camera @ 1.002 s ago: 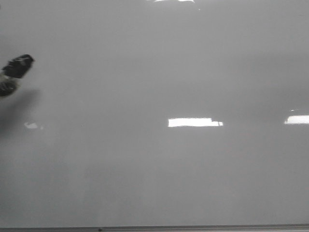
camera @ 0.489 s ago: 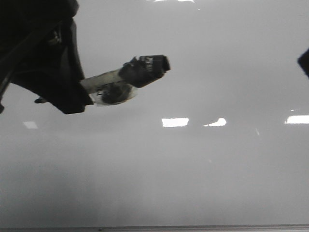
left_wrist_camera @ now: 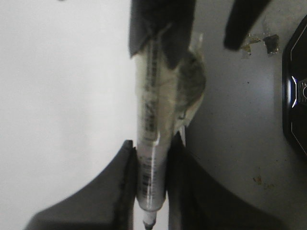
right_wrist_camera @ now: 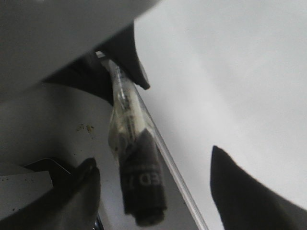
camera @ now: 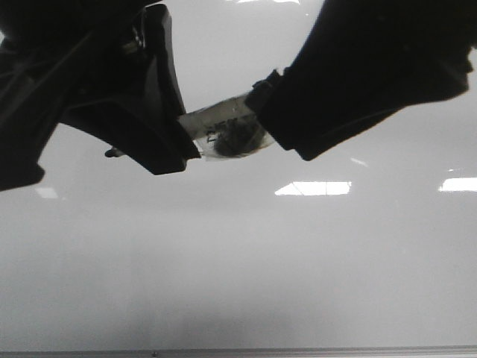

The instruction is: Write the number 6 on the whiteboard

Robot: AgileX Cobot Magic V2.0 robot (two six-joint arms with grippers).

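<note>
Whiteboard (camera: pixel 246 276): glossy grey-white, fills front view, thin frame edge along bottom; no written 6 visible in any view.

Marker (left_wrist_camera: pixel 152 143): clear barrel with a tape wad, held above the board between both arms.

Left gripper (left_wrist_camera: pixel 152 191): fingers (left_wrist_camera: pixel 120 187) pinching barrel on both sides, seen in both wrist views; dark silhouette in front view.

Right gripper (right_wrist_camera: pixel 148 191): fingers (right_wrist_camera: pixel 240 187) spread either side of black cap (right_wrist_camera: pixel 144 184), apart from it; front view hides this gap.
</note>
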